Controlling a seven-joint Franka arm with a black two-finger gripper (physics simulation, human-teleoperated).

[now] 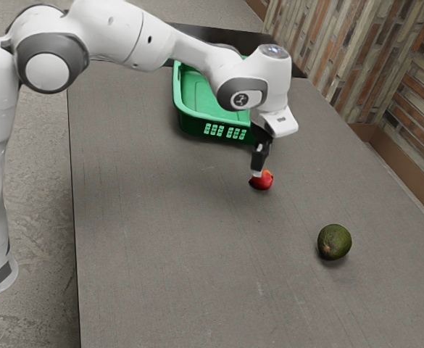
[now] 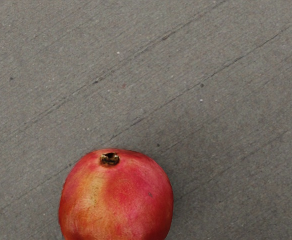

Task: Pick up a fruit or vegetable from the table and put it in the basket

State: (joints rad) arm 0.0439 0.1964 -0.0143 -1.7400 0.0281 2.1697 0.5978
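You look to be at the grasping step: the gripper (image 1: 258, 172) points down at the pomegranate (image 1: 262, 180), its tip overlapping the fruit's upper part in the exterior view. You can't tell from here how far open the gripper is, or whether it has any hold. The pomegranate appears to sit on the counter (image 1: 146, 232), outside the basket (image 1: 213, 123); in the wrist view its crown end shows, with shadow on the surface beside it.

Before you lift, make sure you have the fruit squarely from two sides; its smooth, round skin could roll or slip out of an off-centre grip. Once it's secure, raise it well above the basket's rim, carry it over and lower it inside. That green wall is near and stands between you and the drop, so a low path could clip it. The avocado (image 1: 334, 242) lies well apart, away from that route.
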